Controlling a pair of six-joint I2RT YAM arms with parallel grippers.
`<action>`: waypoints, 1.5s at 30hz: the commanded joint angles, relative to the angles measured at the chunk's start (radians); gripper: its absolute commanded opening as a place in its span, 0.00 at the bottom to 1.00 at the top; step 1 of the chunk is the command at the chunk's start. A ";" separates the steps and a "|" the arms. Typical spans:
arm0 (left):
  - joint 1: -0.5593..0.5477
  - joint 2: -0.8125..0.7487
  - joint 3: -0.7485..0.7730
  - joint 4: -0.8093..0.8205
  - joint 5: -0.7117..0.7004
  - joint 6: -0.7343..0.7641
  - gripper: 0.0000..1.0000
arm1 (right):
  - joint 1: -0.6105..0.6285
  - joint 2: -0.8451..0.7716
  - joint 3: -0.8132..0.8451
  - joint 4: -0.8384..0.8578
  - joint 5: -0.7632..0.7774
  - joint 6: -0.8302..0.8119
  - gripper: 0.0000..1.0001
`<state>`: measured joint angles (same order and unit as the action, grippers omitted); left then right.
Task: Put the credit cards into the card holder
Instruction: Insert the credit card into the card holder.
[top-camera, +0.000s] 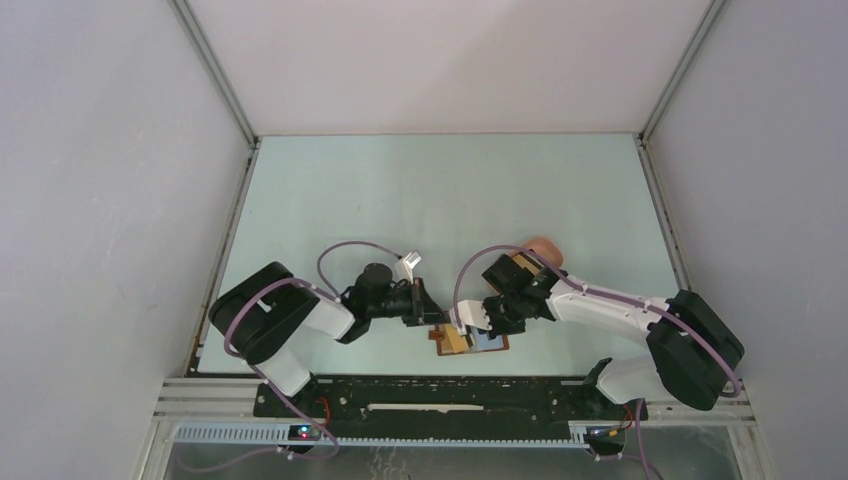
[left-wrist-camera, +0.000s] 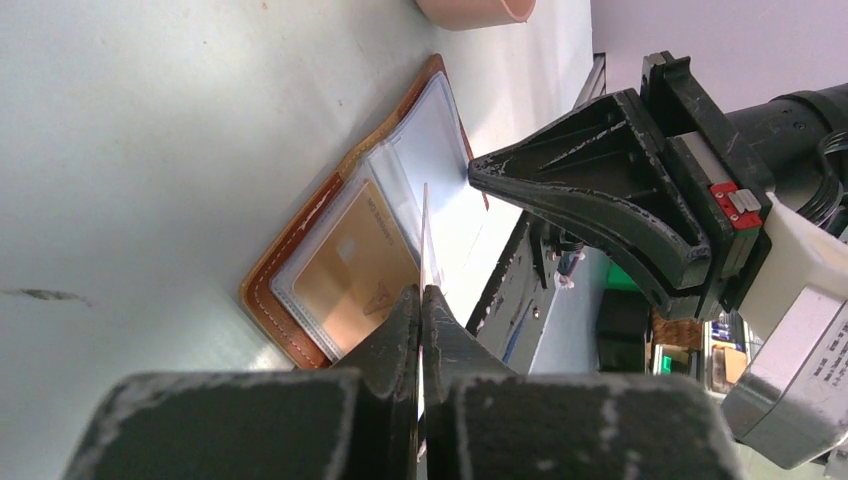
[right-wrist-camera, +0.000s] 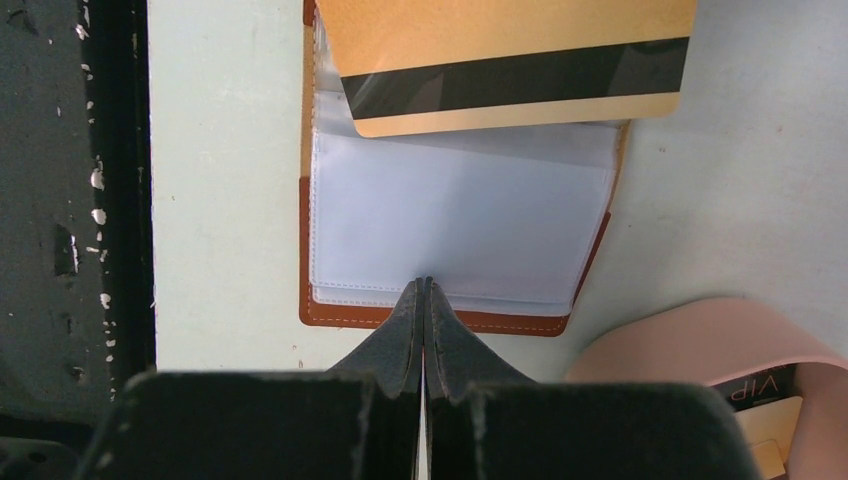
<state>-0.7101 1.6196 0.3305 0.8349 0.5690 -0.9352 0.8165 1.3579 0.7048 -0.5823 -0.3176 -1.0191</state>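
Wallet (right-wrist-camera: 340, 315) of reddish-brown leather, a squarish bifold with clear sleeves, is lying open on the pale green table (top-camera: 420, 190). Left gripper (left-wrist-camera: 422, 292) is clenching a thin yellow-orange plastic card (right-wrist-camera: 510, 60) with a black stripe, holding it over the wallet's half nearest that arm, where another orange card (left-wrist-camera: 350, 275) is sitting under a sleeve. Right gripper (right-wrist-camera: 425, 288) is pressing shut with its tips at the sleeve edge of the wallet's other half; whether it is pinching the sleeve I cannot tell. Near the wallet's far-right corner, a pink oval tray (right-wrist-camera: 680, 330) is holding a black card (right-wrist-camera: 755, 385) and a yellow card (right-wrist-camera: 770, 420)
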 joint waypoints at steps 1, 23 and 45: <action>0.005 0.025 0.041 0.076 -0.010 -0.028 0.00 | 0.019 0.013 -0.001 0.011 0.014 -0.001 0.00; -0.052 0.110 0.054 0.124 -0.040 -0.055 0.00 | 0.037 0.030 0.006 0.010 0.023 0.016 0.00; -0.068 0.096 0.160 -0.255 -0.049 -0.006 0.00 | 0.039 0.021 0.007 0.013 0.023 0.025 0.00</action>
<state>-0.7715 1.7226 0.4564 0.6888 0.5343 -0.9867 0.8406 1.3762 0.7052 -0.5777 -0.2897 -1.0050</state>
